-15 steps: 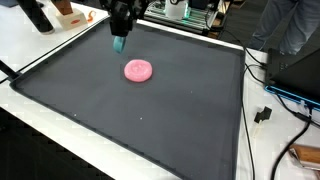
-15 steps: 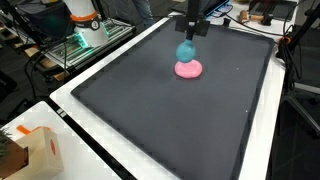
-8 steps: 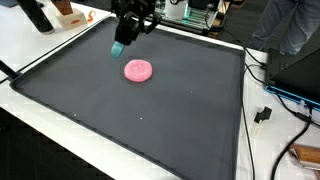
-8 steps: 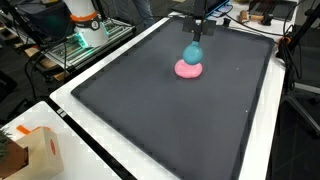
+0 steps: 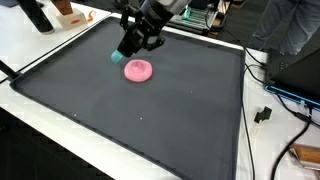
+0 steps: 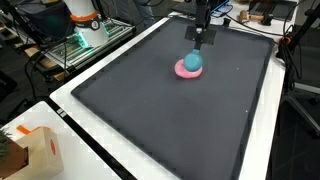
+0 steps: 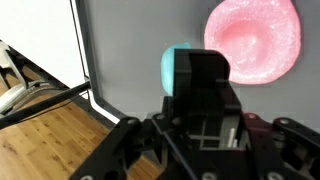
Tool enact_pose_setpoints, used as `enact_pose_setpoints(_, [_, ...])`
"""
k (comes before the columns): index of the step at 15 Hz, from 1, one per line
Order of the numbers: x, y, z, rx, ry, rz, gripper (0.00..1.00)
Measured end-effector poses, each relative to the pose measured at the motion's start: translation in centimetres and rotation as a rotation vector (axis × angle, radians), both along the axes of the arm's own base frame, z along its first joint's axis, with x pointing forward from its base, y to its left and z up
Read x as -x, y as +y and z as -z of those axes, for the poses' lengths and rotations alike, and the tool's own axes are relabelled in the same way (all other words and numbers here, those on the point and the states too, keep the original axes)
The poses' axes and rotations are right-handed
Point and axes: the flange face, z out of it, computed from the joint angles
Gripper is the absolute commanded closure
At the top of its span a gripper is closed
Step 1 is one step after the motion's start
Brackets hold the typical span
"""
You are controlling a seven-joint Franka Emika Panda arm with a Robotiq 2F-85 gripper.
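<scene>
A flat pink round dish [image 5: 139, 70] lies on the black mat [image 5: 150, 120], toward its far side; it also shows in an exterior view [image 6: 184, 71] and in the wrist view [image 7: 252, 40]. My gripper [image 5: 127, 50] is tilted and shut on a small teal object [image 5: 117, 56]. In an exterior view the teal object [image 6: 193, 62] hangs right at the dish's edge, low over it; I cannot tell whether they touch. In the wrist view the teal object [image 7: 177, 68] pokes out beyond the black fingers [image 7: 205, 75], just beside the dish.
A white table edge [image 6: 90, 140] frames the mat. A cardboard box [image 6: 30, 150] stands at one near corner. Cables [image 5: 268, 110] and equipment lie off the mat's side. An orange and white device [image 6: 84, 20] stands at the back.
The gripper has tilted and carried the teal object sideways and down toward the pink dish; it now hangs at the dish's edge. The dish has not moved.
</scene>
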Motion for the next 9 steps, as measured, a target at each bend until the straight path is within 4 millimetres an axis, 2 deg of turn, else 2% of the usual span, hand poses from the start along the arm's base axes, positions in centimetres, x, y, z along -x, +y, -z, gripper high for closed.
enact_pose_setpoints(9, [-1.3,0.7,2.8,0.170,-0.039,0.128,0.75])
